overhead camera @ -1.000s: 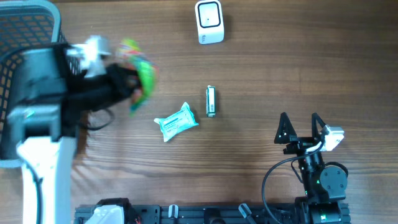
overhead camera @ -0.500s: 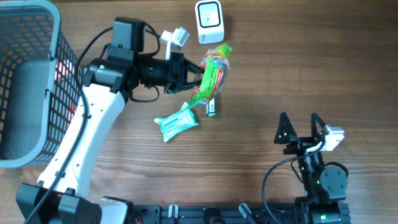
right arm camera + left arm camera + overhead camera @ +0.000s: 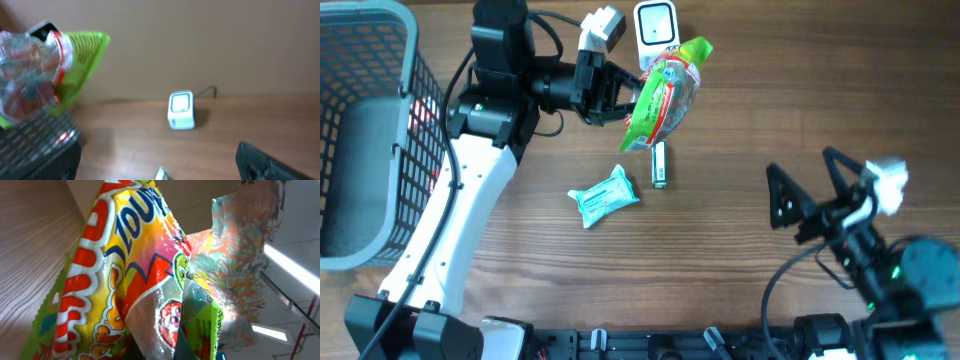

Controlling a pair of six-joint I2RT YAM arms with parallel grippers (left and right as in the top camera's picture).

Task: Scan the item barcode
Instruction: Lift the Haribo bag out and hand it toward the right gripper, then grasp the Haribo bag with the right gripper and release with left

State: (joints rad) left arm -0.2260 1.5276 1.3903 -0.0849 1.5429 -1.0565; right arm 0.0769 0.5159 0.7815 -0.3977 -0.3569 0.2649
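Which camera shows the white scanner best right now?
The right wrist view: the scanner stands unobstructed, front face toward the camera, though slightly blurred. Overhead shows it from above, the held snack bag overlapping its lower corner. Left wrist shows only the bag.

The left arm (image 3: pixel 470 190) stretches from the table's (image 3: pixel 770 80) near-left corner toward its far edge, the left gripper (image 3: pixel 628 100) clamped on a candy bag (image 3: pixel 665 90). Near the near-right corner, the right arm (image 3: pixel 880 270) is raised, the right gripper (image 3: pixel 798 162) spread wide.
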